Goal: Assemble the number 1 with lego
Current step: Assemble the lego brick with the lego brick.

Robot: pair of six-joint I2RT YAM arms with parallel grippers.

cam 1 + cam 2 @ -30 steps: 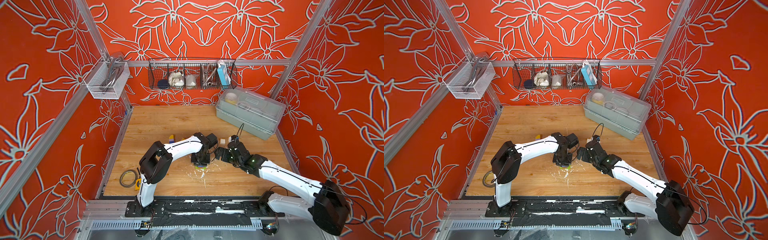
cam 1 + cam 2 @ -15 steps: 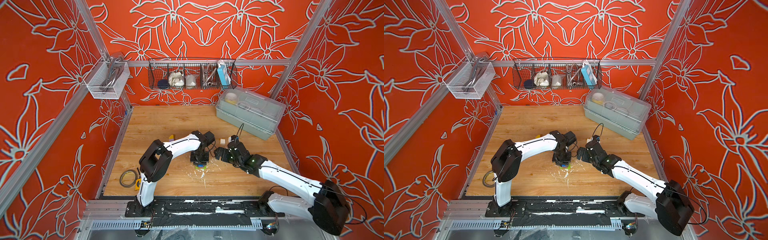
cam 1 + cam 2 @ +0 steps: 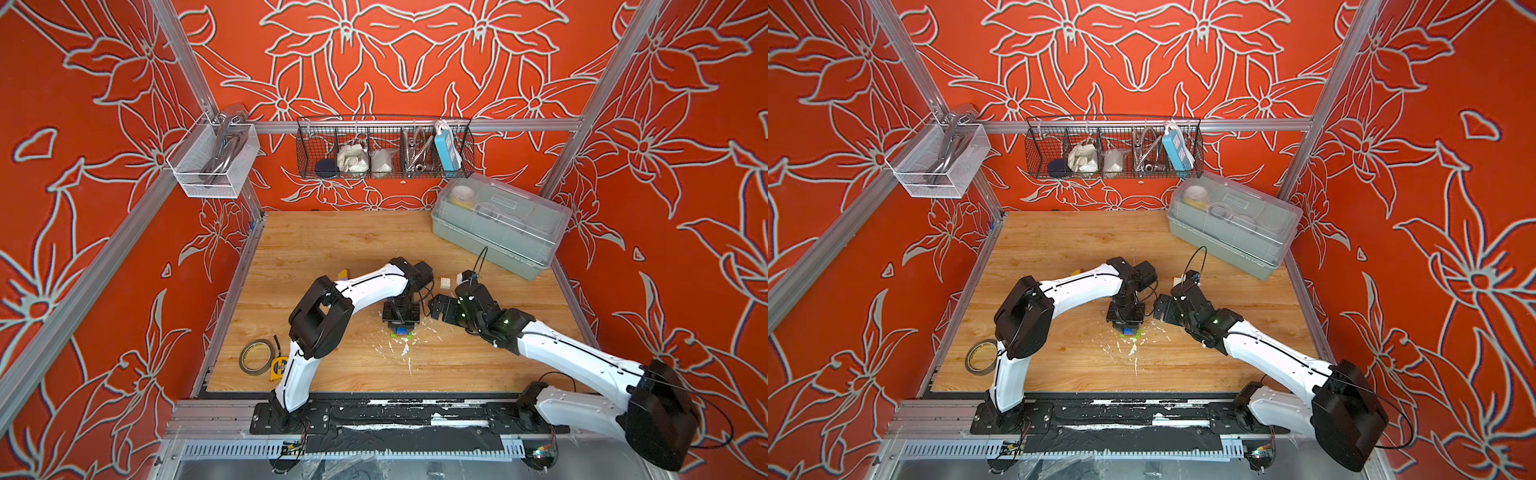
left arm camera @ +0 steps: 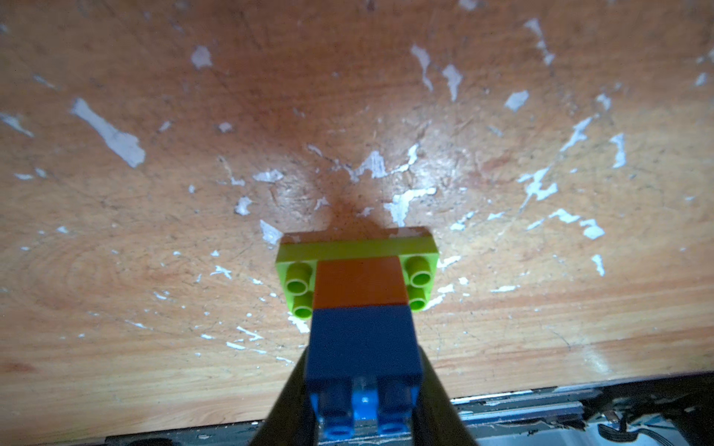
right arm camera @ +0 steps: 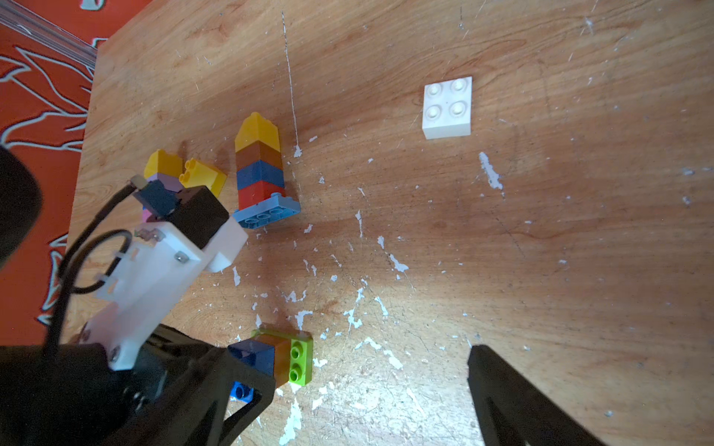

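Since a second ago my left gripper [image 3: 400, 325] has shifted only slightly and stays clamped on the blue brick [image 4: 361, 343]. Its stack [image 5: 284, 357] stands lime plate [image 4: 357, 247] down near the centre of the table [image 3: 332, 249]. At 3 o'clock the right gripper [image 3: 434, 306] hangs wide and empty. The white brick [image 5: 447, 108] at 1 o'clock lies loose, so I judge the number unfinished.

The left arm [image 3: 370, 286] is raised from its base at the lower left of the frame in a top view. It is bent sharply at the elbow and stretched toward the middle, with the wrist turned downward. The left gripper [image 3: 400, 325] is pointed straight down and is closed on a blue brick [image 4: 361, 343], which is clamped between both fingers [image 4: 288, 401] in the left wrist view. The right arm [image 3: 573, 353] is laid low from the lower right of the frame toward the centre. The right gripper [image 3: 437, 307] is held just right of the left one, its jaws spread wide. Both fingers are seen in the right wrist view.
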